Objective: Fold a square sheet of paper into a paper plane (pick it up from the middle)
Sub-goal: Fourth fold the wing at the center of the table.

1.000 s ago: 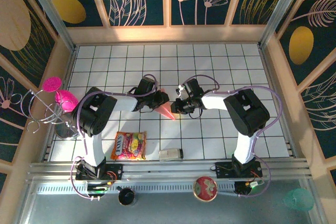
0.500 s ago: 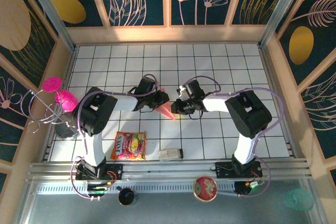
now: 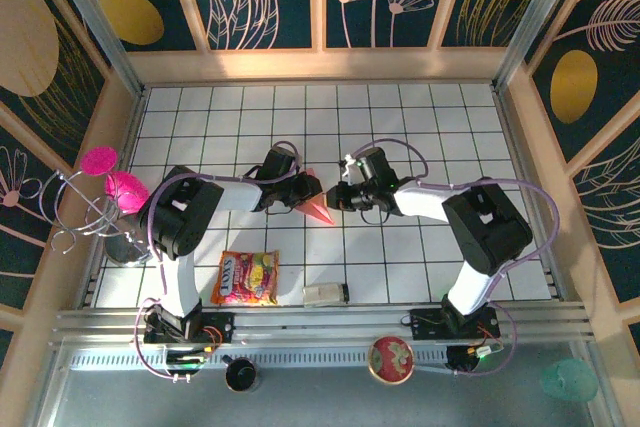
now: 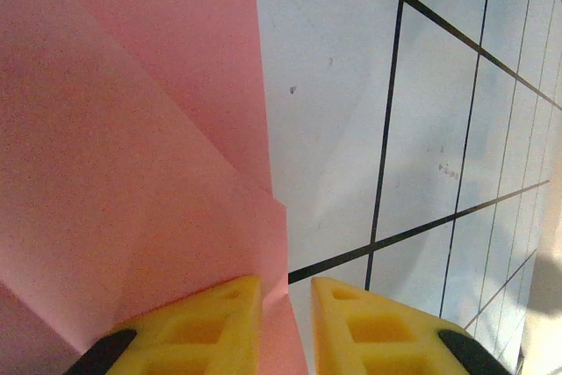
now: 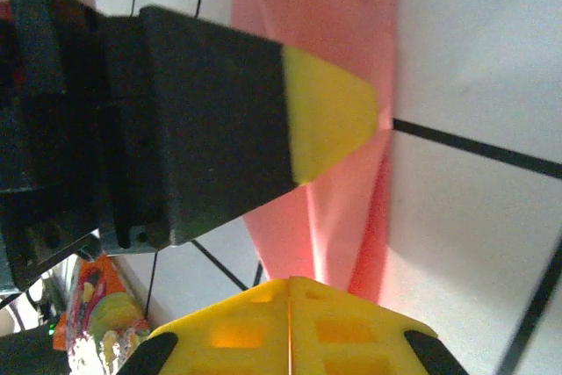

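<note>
White tiled table (image 3: 420, 127), with both arms meeting at the pink paper plane (image 3: 318, 210) near its middle.
From above, the left gripper (image 3: 306, 190) and the right gripper (image 3: 336, 199) stood close at the paper plane. The left wrist view showed yellow fingers (image 4: 219, 322) part open at the folded edge. In the right wrist view the fingers (image 5: 237, 322) were pressed together at the pointed end; if paper was caught between them was not clear.

The white tiled table (image 3: 450, 117) is lit brightly and evenly from above. Soft shadows are cast beside the paper plane (image 4: 132, 173); the wrist views are slightly blurred.
</note>
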{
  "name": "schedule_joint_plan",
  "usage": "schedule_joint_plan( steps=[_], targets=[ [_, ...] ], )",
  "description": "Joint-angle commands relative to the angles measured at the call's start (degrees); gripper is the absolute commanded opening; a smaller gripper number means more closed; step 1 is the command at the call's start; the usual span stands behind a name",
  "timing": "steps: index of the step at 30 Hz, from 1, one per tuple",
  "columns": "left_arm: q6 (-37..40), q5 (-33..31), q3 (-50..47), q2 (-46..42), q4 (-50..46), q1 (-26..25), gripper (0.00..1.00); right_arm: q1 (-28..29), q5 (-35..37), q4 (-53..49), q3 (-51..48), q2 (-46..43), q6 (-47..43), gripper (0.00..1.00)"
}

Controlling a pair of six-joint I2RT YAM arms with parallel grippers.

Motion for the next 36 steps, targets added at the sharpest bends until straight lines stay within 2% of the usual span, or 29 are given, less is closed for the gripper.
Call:
schedule_joint_plan(
  steps=[1,9,17,36],
  targets=[
    [0.1,-1.1,0.1,2.1,-3.7,0.3,0.22,0.8,-3.2,2.4,1.4,2.6,0.5,0.06],
    [0.0,-1.1,0.0,1.8,-4.1,0.3,0.21,1.5,-4.3,0.1,3.7,6.4,-1.2,0.05],
    [-0.1,-1.4,0.1,2.0,-4.7,0.4,0.21,1.9,-1.3,-4.0,4.8,7.6,-3.4,0.05],
    [-0.2,-2.2,-0.4,1.9,-5.4,0.4,0.21,2.5,-2.5,-8.1,4.5,9.2,-6.6,0.05]
  ],
)
